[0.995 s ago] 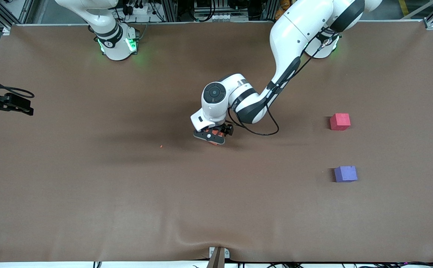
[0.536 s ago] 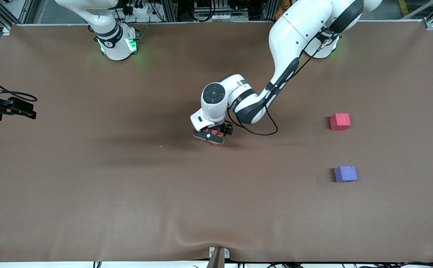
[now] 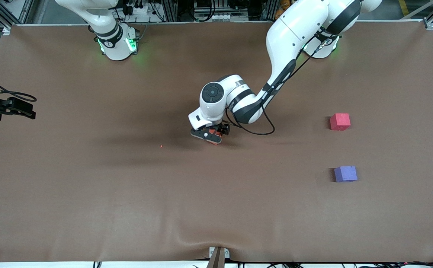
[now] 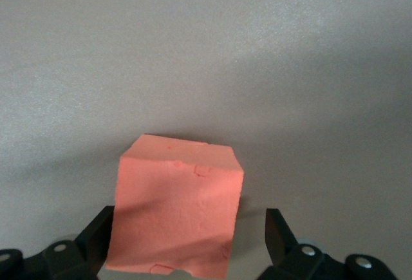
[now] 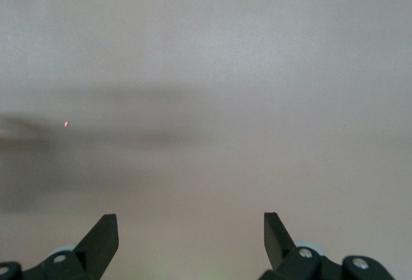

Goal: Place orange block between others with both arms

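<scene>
The orange block (image 4: 175, 206) rests on the brown table near its middle, mostly covered by the left hand in the front view, where only slivers of the orange block (image 3: 212, 131) show. My left gripper (image 3: 209, 135) is down around it and open. In the left wrist view the left gripper (image 4: 190, 221) has one finger against the block's side and a gap at the other finger. The pinkish-red cube (image 3: 340, 121) and the purple-blue cube (image 3: 345, 174) stand apart toward the left arm's end, the purple-blue one nearer the front camera. My right gripper (image 3: 26, 110) waits open at the right arm's end, and the right gripper (image 5: 191, 223) has nothing between its fingers.
A tiny orange crumb (image 3: 161, 146) lies on the brown table cover (image 3: 127, 193) beside the block, toward the right arm's end. The crumb (image 5: 66, 124) also shows in the right wrist view. The cover has a ripple at the table's near edge (image 3: 201, 238).
The left hand has shifted slightly toward the right arm's end, staying low around the orange block. The right gripper dipped a little, then held still.
</scene>
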`<move>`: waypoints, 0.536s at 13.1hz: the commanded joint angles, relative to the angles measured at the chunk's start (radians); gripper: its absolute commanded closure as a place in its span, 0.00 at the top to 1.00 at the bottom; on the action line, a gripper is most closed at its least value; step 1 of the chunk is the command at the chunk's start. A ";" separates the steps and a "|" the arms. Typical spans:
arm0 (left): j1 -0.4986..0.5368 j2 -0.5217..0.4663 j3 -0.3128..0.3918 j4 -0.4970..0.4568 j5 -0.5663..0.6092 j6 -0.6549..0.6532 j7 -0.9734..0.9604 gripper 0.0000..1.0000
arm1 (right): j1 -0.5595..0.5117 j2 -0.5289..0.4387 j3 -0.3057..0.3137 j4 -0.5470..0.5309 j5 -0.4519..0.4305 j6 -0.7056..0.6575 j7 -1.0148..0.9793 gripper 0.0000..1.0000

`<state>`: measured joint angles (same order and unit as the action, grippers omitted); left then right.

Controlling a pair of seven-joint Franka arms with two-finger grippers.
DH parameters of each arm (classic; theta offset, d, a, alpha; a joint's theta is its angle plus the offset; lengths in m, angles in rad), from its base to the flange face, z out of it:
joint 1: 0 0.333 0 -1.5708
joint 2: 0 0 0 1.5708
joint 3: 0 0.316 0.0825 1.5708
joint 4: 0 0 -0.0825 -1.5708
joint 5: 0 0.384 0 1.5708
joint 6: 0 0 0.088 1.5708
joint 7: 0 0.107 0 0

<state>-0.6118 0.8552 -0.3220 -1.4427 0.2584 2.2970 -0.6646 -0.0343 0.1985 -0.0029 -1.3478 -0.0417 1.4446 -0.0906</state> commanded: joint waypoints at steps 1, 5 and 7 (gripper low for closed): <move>-0.011 0.010 0.008 0.010 0.008 0.016 0.019 1.00 | -0.010 -0.002 0.004 -0.002 0.019 0.007 0.006 1.00; -0.009 0.011 0.008 0.008 0.045 0.016 0.033 0.70 | -0.010 -0.002 0.004 -0.002 0.019 0.007 0.006 1.00; -0.009 0.011 0.008 0.008 0.059 0.016 0.036 0.25 | -0.010 -0.002 0.004 -0.002 0.019 0.005 0.006 1.00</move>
<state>-0.6135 0.8598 -0.3208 -1.4427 0.2899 2.3020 -0.6415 -0.0344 0.1985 -0.0029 -1.3478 -0.0416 1.4448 -0.0905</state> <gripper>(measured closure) 0.251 0.000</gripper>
